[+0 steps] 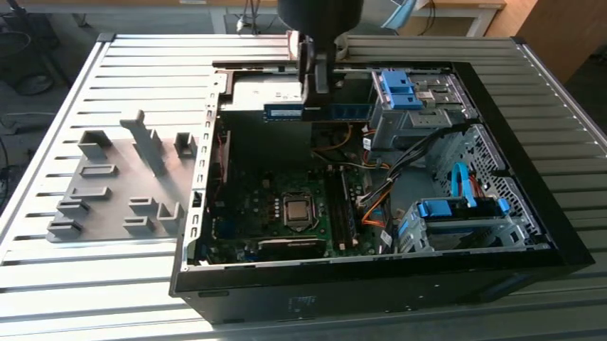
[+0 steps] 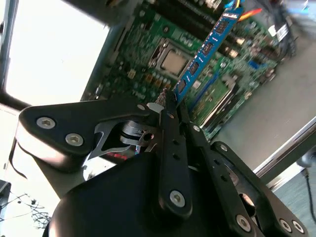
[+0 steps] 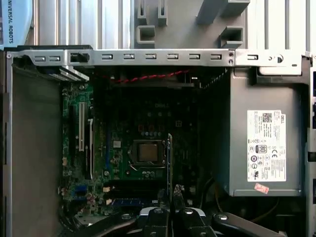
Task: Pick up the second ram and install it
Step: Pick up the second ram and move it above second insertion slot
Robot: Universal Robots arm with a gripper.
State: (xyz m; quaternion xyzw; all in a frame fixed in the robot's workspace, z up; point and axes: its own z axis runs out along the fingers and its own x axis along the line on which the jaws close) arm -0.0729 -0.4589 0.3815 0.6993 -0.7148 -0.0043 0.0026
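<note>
**Blue-green thin circuit-board stick, the second ram [image 1: 284, 111], clamped in the black two-finger gripper [image 1: 318, 96]**

From here I see the fingers closed on the stick's middle. In the exterior view the stick is level and in the air above the black metal PC case [image 1: 379, 284]. The case lies open on the ribbed silver metal table [image 1: 95, 298].

In the second wrist view the stick [image 2: 205, 49] runs out from the gripper [image 2: 169, 101] over the green motherboard [image 2: 133, 74]. It is not seated in a slot.

In the first wrist view it is edge-on [image 3: 170, 158], next to the square silver CPU [image 3: 148, 152].

The grey plastic holder blocks [image 1: 124, 185] sit on the table at the exterior view's left of the case, well apart from the gripper.
</note>
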